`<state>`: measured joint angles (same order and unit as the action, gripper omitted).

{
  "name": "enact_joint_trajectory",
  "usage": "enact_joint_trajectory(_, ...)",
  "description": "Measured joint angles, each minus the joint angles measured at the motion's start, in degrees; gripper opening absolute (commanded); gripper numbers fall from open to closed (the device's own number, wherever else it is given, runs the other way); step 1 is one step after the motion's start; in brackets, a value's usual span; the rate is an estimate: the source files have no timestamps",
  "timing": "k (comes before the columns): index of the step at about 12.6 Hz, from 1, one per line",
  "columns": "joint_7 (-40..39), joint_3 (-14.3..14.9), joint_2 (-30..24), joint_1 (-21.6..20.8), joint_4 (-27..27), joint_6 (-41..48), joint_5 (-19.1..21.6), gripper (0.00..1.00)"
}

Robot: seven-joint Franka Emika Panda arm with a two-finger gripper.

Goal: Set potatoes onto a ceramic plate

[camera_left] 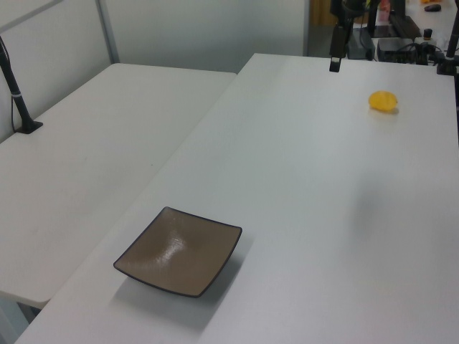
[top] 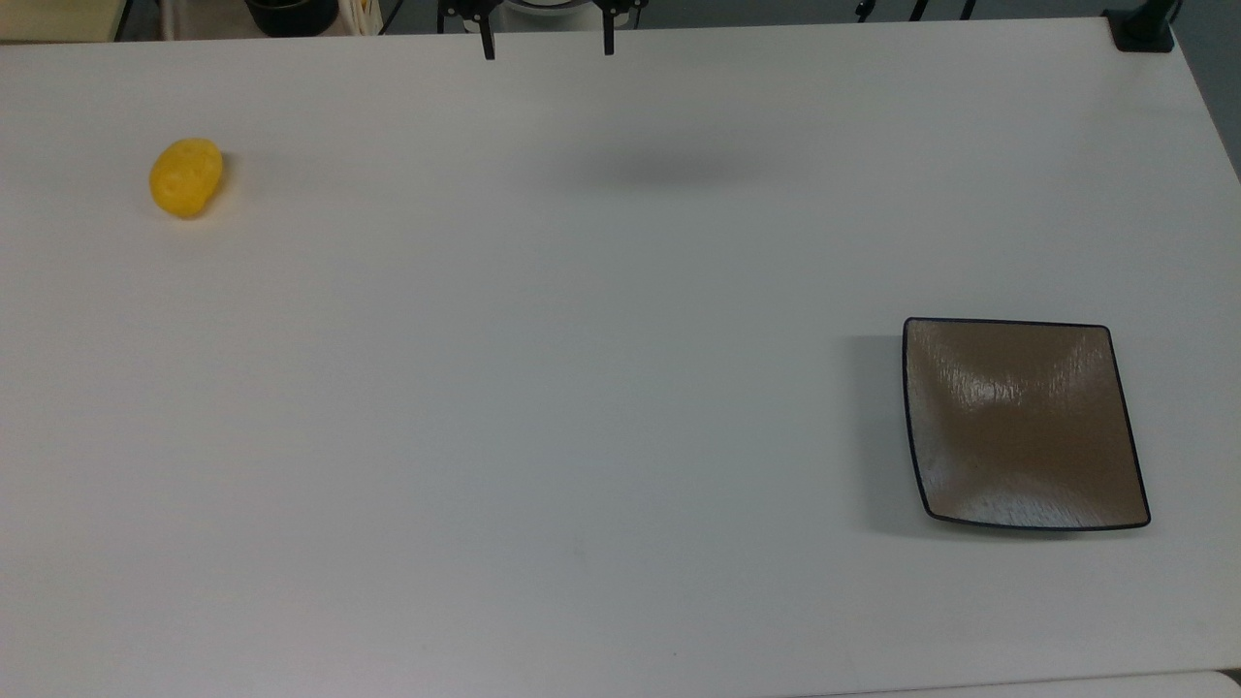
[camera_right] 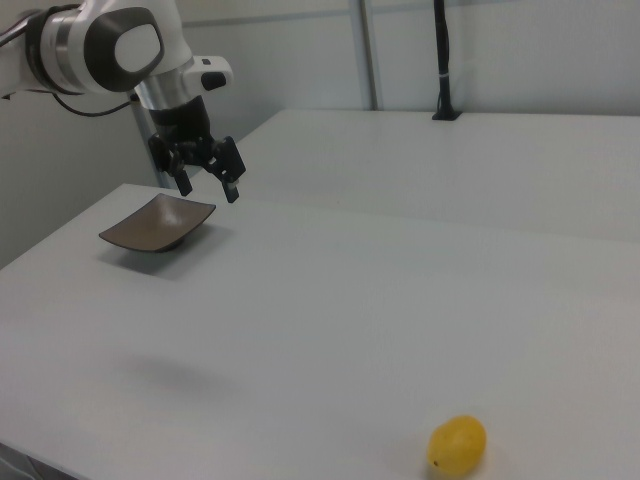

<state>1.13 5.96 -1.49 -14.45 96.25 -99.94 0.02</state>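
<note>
The potato [top: 185, 176] is a small bright yellow oval lump lying alone on the white table, near the top view's upper left. It also lies at the left view's upper right [camera_left: 384, 101] and the right view's bottom edge [camera_right: 458, 445]. The square brown ceramic plate [top: 1023, 424], dark-rimmed and glossy, sits empty at the top view's right [camera_left: 179, 251] [camera_right: 158, 222]. My gripper [top: 548, 44] hangs open and empty well above the table at its far edge, between potato and plate. In the right view it [camera_right: 208, 185] hovers in front of the plate.
A second white table [camera_left: 107, 136] adjoins the work table on the plate's side. A black clamped post [top: 1144, 29] [camera_right: 440, 60] stands at a corner. Dark equipment [camera_left: 401, 29] clutters the space beyond the table's end near the potato.
</note>
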Motion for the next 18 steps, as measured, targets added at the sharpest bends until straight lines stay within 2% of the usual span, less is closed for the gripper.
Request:
enact_joint_trajectory(13, -0.2, 0.0, -0.2, 0.1, 0.1, 0.0, 0.0, 1.00)
enact_joint_trajectory(15, -2.5, -0.3, -0.2, 0.7, 0.0, 1.4, 0.0, 1.00)
enact_joint_trajectory(18, -8.7, -6.5, -0.6, 7.5, 0.0, 5.4, 0.0, 1.00)
